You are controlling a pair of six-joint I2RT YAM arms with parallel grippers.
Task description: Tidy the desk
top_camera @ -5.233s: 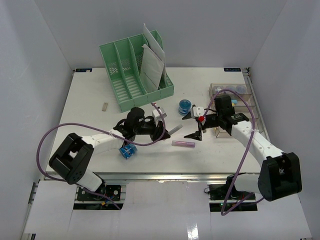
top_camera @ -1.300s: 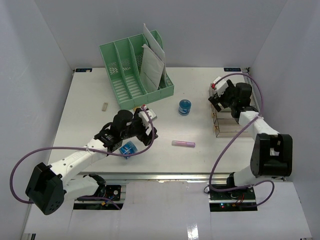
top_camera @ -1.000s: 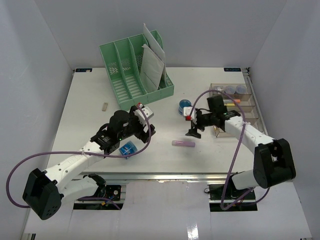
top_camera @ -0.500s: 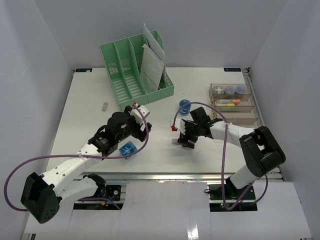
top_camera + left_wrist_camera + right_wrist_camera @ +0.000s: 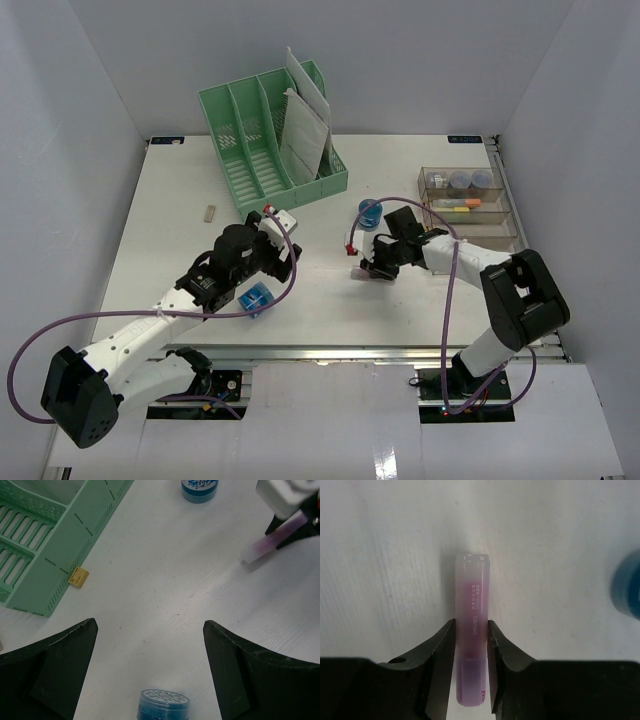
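The right gripper clamps a pink marker near its lower end, jaws tight on both sides, over the middle of the desk and just beside a blue jar. The left gripper hangs wide open, holding nothing, above a second jar. The desk spreads under both arms, with a green rack at its far edge and a clear tray at far right.
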